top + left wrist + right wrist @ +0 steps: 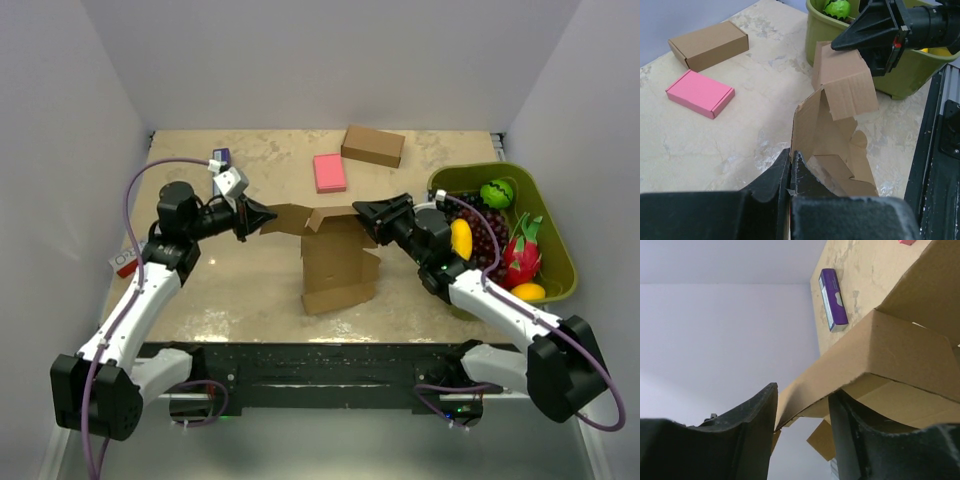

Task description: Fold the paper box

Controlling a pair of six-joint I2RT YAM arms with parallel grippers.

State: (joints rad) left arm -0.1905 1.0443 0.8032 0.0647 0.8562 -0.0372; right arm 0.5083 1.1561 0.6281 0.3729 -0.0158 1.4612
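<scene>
The paper box [335, 265] is a brown cardboard cut-out, partly raised at the table's middle with its flaps spread. My left gripper [268, 222] is shut on the thin edge of its left flap; in the left wrist view the fingers [790, 156] pinch that edge, and the rest of the paper box [840, 90] rises beyond them. My right gripper [358, 212] has its fingers around the top right flap. In the right wrist view a folded flap of the paper box [890, 350] lies between its fingers [802, 392], which are still open.
A ready-made brown box [373, 146] and a pink block [329, 172] lie at the back. A green bin [545, 200] of fruit stands at the right, close behind the right arm. A purple packet [220, 156] lies at the back left, and a small red and white item [122, 263] at the left edge.
</scene>
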